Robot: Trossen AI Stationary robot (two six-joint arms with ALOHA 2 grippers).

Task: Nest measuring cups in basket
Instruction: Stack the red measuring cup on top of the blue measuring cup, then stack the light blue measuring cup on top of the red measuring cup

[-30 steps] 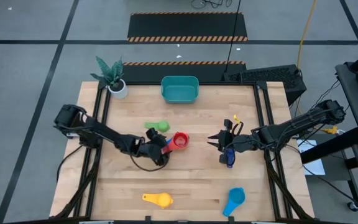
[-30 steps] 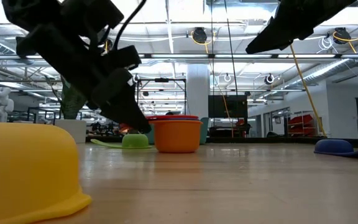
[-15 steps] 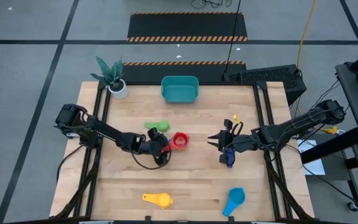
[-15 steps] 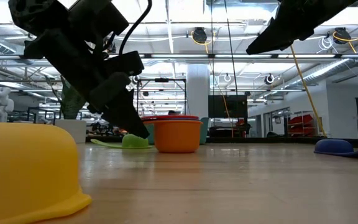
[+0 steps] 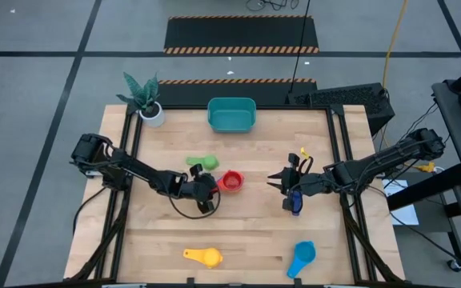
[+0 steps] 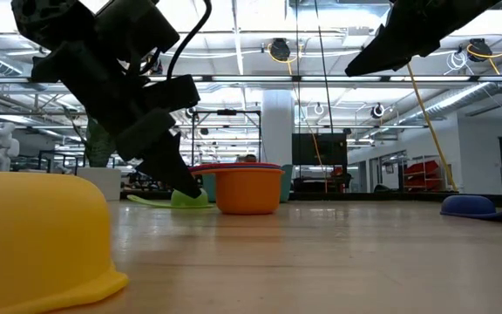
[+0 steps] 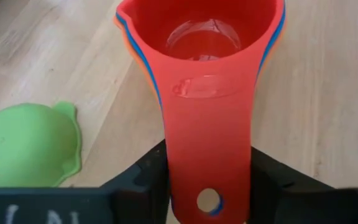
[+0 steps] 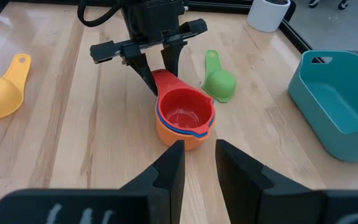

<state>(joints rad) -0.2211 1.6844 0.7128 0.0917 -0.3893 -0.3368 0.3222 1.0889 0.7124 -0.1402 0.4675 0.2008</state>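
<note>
On wood table point(image 5: 246, 232): teal basket point(image 5: 231, 115), scattered cups; industrial hall behind.

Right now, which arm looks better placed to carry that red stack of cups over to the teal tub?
The left. Its hand already has its fingers either side of the red stack's handle. The right hand hangs farther off, beside the navy cup.
</note>
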